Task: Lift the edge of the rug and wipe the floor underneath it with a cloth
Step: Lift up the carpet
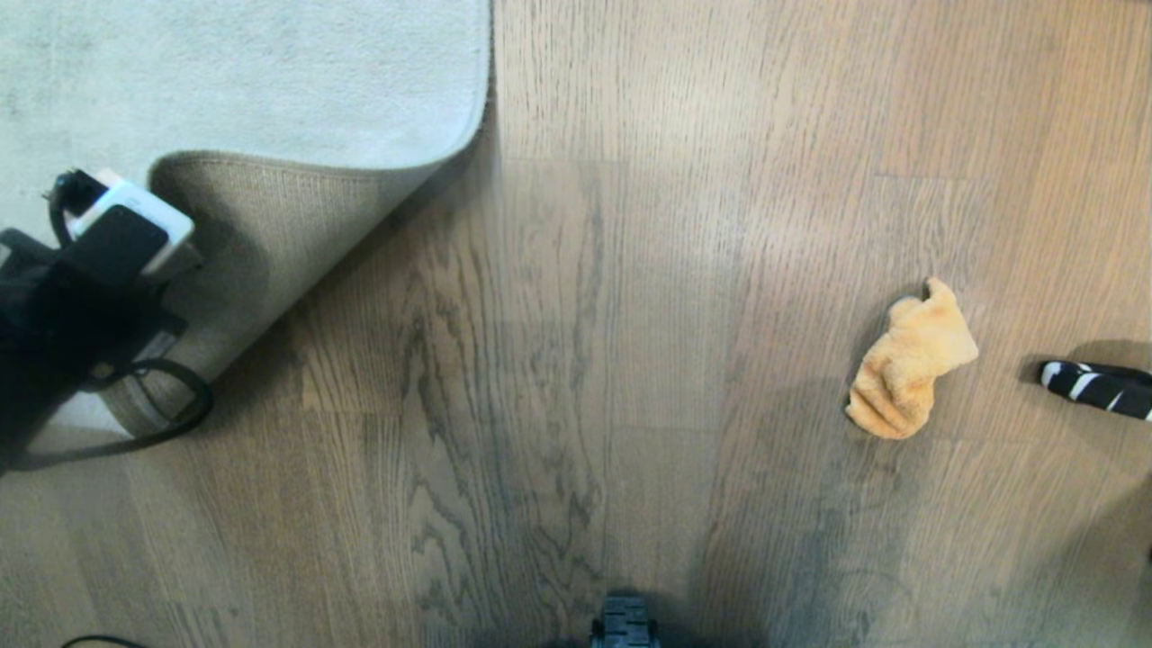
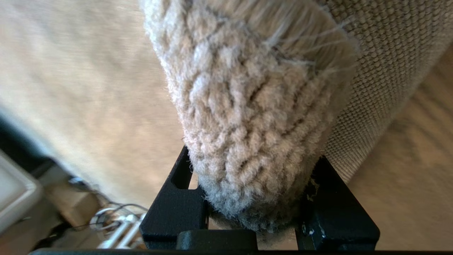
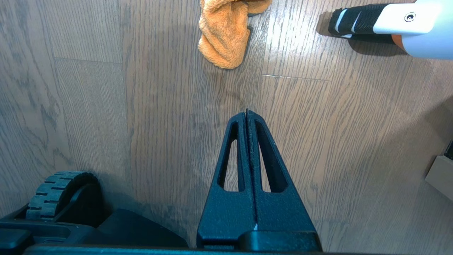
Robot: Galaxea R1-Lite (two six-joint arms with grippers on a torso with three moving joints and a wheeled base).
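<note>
The left gripper is clamping the rug edge, folding it back; the cloth is lying untouched on the floor, right gripper pinched empty.

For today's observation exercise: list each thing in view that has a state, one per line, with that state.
rug edge: folded back, beige backing showing
left gripper: shut on the rug edge
cloth: crumpled on the floor, untouched
right gripper: shut, empty, above the floor
floor: partly uncovered beside the fold

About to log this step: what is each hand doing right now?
Left hand: closed on the rug edge, folding it back off the floor.
Right hand: shut, empty, short of the cloth.
</note>
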